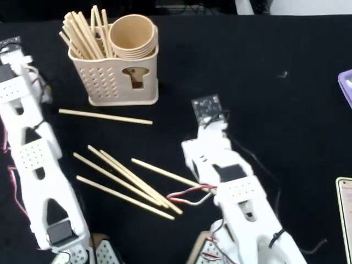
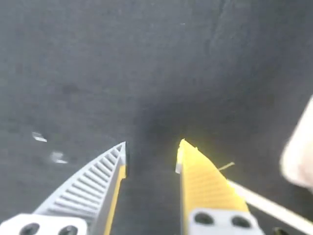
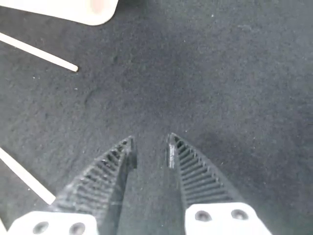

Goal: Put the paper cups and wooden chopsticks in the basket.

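Paper cups (image 1: 132,36) stacked in perforated basket (image 1: 118,82)

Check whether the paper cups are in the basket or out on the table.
In. The stacked paper cups stand upright inside the basket, their rims rising above its wall, next to chopsticks stowed there.

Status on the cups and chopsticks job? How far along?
Done: the stacked cups and a bunch of chopsticks stand in the basket. In hand: nothing; the left gripper and right gripper are both open and empty. Left: one loose chopstick beside the basket and a scattered pile nearer the arms.
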Available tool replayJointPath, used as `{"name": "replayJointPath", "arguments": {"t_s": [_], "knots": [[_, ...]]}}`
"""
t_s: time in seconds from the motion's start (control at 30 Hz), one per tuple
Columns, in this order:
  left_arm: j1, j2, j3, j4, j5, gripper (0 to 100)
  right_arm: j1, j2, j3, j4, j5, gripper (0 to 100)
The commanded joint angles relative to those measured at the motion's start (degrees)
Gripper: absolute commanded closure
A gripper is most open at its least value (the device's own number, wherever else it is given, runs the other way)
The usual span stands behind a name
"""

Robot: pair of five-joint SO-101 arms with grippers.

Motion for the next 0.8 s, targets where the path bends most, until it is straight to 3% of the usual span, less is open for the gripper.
{"name": "replayJointPath", "arguments": {"t_s": [0.0,0.17,0.47,0.77], "knots": [[5.49,-2.64,-0.92,0.18,10.99,82,0.53,-2.15,-0.4,-1.23,0.0,89.4],[6.64,1.32,-0.48,0.35,11.52,82,0.53,-2.33,-0.4,-1.23,0.0,89.4],[5.14,3.43,7.87,0.62,-1.58,82,0.62,-2.42,-0.75,-1.23,0.09,89.4],[4.97,3.34,11.21,0.62,-7.3,82,0.53,-2.42,-0.84,-1.32,0.09,89.3]]}}
